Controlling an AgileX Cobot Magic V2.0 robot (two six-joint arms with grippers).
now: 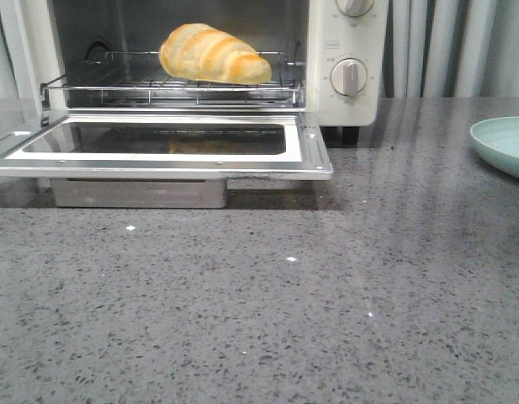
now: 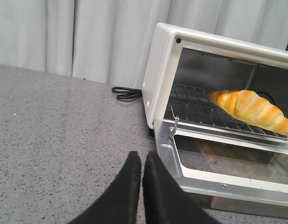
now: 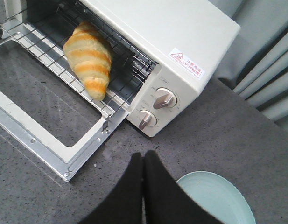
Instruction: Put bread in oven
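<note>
The golden bread (image 1: 213,54) lies on the wire rack inside the cream-white oven (image 1: 347,59), whose glass door (image 1: 162,145) hangs open and flat over the counter. The left wrist view shows the bread (image 2: 253,109) on the rack, and the right wrist view shows the bread (image 3: 89,59) from above. My left gripper (image 2: 142,158) is shut and empty, low over the counter beside the door's left corner. My right gripper (image 3: 144,157) is shut and empty, above the counter between the oven's dials and the plate. Neither gripper appears in the front view.
A pale green plate (image 1: 505,145) sits at the right edge of the grey speckled counter; the same plate (image 3: 216,198) lies just beside my right fingers. The oven's black power cord (image 2: 125,94) coils behind its left side. Grey curtains hang at the back.
</note>
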